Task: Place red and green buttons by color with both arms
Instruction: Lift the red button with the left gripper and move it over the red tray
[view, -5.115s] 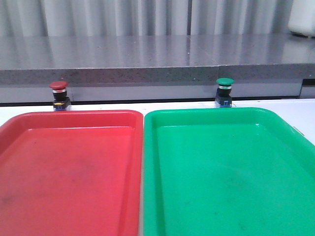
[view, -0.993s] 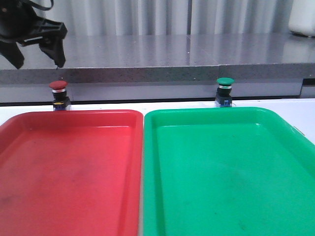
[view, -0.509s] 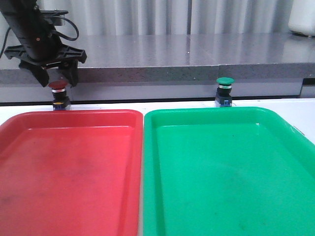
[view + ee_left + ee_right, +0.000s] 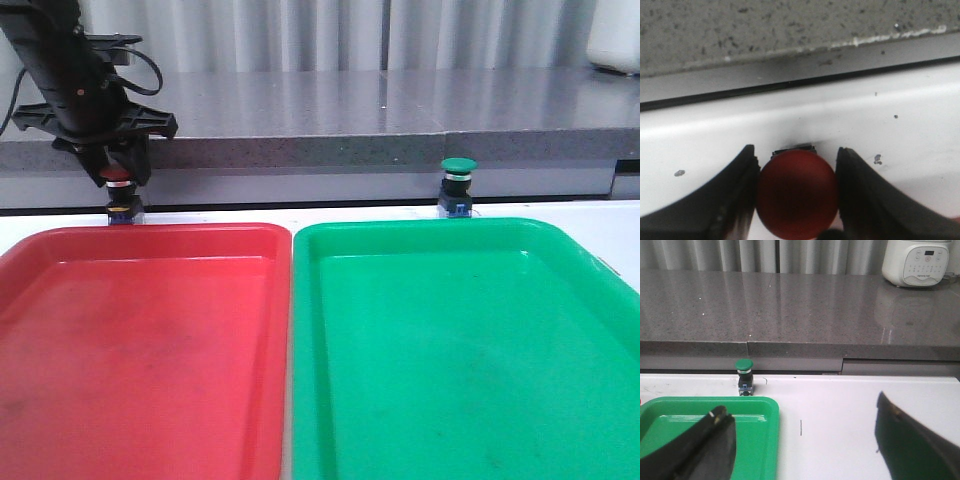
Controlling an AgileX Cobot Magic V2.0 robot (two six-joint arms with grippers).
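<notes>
Straddling the red button (image 4: 797, 194) from above, the left hand (image 4: 112, 168) has a finger either side of its cap, not clearly clamped. Red tray (image 4: 140, 340) lies just in front, toward me.

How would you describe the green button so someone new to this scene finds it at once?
Start at the green tray on the right half of the white table. Just beyond its far rim, in front of the grey stone counter, stands the green button, a small switch on a dark base. Its cap is green and no end effector is near it, unlike the red button beyond the red tray.
</notes>
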